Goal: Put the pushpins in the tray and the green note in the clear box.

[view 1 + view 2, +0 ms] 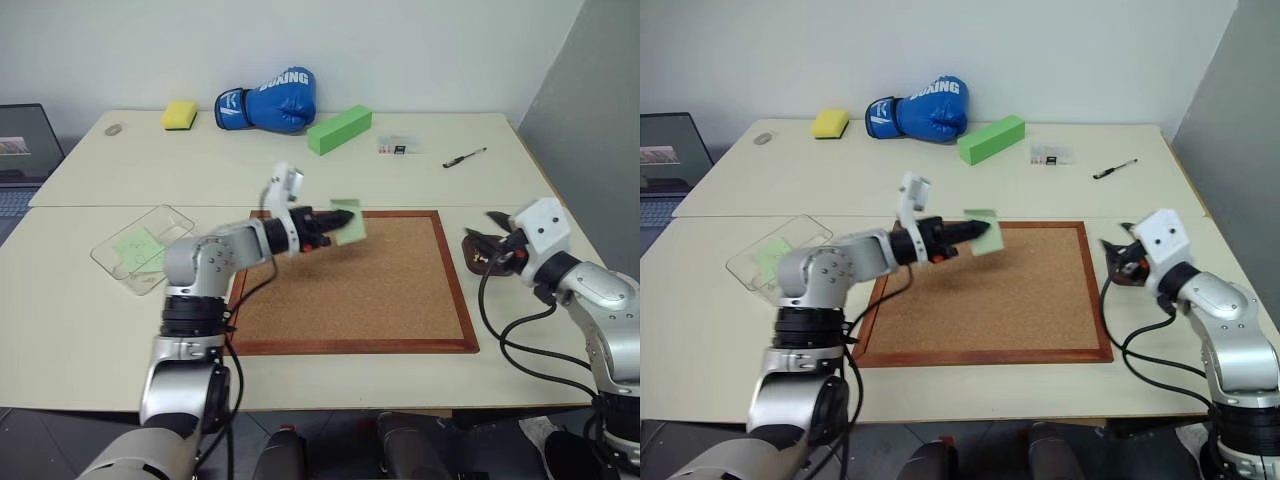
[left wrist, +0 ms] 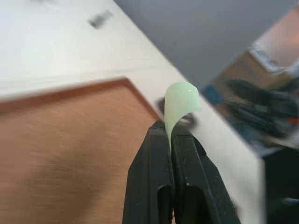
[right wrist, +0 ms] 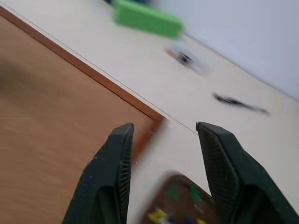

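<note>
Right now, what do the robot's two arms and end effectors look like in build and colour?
Both arms are silver-grey metal segments with black joint bands and loose black cables looping alongside. Each wrist carries a white block-shaped housing. The left end effector has two slim, smooth black fingers; the right end effector has two black fingers with finely ribbed inner pads. I can make out no markings on either.

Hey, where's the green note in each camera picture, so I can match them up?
Left eye view: green note held by the left end effector above the middle of the corkboard's far edge.
Right eye view: same place, over the middle of that edge.
Left wrist view: pale slip pinched between the shut black fingers.
Right wrist view: not in it.
Shared landmark: the corkboard.
</note>
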Robot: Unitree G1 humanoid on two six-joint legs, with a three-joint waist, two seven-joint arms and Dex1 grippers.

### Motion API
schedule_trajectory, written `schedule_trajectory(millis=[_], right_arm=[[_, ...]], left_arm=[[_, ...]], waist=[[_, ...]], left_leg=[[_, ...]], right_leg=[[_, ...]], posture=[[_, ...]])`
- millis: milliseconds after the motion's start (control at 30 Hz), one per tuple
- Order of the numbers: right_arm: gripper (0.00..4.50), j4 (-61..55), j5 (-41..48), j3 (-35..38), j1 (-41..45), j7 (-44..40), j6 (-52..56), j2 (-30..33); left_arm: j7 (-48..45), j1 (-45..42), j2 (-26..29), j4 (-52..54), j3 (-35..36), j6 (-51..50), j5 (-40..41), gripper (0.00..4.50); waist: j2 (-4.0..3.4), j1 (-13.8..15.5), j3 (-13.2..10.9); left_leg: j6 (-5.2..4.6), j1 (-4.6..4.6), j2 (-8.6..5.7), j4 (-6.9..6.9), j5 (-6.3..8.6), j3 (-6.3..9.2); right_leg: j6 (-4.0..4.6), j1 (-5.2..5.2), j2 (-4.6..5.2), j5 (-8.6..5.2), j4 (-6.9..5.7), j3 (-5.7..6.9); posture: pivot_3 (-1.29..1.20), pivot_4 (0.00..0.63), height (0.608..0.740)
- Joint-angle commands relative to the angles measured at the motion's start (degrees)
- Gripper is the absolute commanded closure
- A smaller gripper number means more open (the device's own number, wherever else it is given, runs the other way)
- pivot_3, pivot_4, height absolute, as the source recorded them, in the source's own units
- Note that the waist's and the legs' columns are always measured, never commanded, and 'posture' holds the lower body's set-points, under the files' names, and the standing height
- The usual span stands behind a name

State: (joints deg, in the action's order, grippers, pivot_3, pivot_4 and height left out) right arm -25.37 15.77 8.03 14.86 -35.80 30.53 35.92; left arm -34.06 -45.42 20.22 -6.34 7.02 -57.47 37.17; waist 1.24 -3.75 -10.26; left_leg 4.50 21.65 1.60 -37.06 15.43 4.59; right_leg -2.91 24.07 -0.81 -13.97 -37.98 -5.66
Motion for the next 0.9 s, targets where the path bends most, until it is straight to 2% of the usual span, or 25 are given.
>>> schedule_trajectory(millis=[33, 133, 367, 667, 900], right_arm=[[2.25, -6.19, 6.86, -3.41, 6.0, -2.42, 5.45, -1.05], [2.25, -5.65, 8.54, -7.58, 11.2, -3.57, 7.59, -2.14], [2.25, 2.17, 6.04, -16.12, 20.08, -5.36, 4.66, -6.39], [2.25, 7.49, 3.08, -21.22, 23.36, -7.59, 0.25, -10.27], [2.25, 9.74, 1.57, -24.04, 24.2, -9.63, -1.33, -12.09]], left_arm=[[1.94, -0.84, 6.55, 5.98, -1.58, 6.93, -7.45, 4.5], [3.35, 0.88, 13.15, 7.24, -3.77, 12.55, -15.01, 4.5], [7.18, 5.02, 22.66, 1.27, -2.98, 18.45, -25.25, 4.5], [9.39, 9.19, 25.69, -8.85, -3.39, 26.86, -33.43, 4.5], [11.1, 11.47, 25.46, -10.91, -2.86, 29.43, -37.13, 4.5]], waist=[[0.01, 0.04, -0.01], [0.06, -0.13, -0.05], [0.12, 0.26, -0.09], [0.17, 0.81, -0.12], [0.17, 0.71, -0.12]], left_leg=[[0.01, 0.01, -0.01, -0.01, 0.0, -0.02], [0.01, 0.0, -0.02, -0.03, -0.01, -0.02], [0.0, 0.1, 0.02, 0.02, 0.0, 0.0], [-0.01, 0.23, 0.02, 0.03, 0.0, 0.02], [-0.01, 0.2, 0.04, 0.01, 0.0, 0.03]], right_leg=[[0.0, -0.01, 0.01, 0.0, 0.02, -0.02], [-0.01, 0.0, 0.03, 0.01, 0.02, -0.02], [0.02, 0.08, 0.02, 0.0, 0.09, 0.06], [0.05, 0.16, 0.06, 0.0, 0.14, 0.14], [0.06, 0.17, 0.06, -0.01, 0.03, 0.15]], posture=[[0.0, 0.15, 0.74], [0.0, 0.15, 0.74], [0.0, 0.15, 0.74], [0.0, 0.15, 0.74], [0.0, 0.15, 0.74]])
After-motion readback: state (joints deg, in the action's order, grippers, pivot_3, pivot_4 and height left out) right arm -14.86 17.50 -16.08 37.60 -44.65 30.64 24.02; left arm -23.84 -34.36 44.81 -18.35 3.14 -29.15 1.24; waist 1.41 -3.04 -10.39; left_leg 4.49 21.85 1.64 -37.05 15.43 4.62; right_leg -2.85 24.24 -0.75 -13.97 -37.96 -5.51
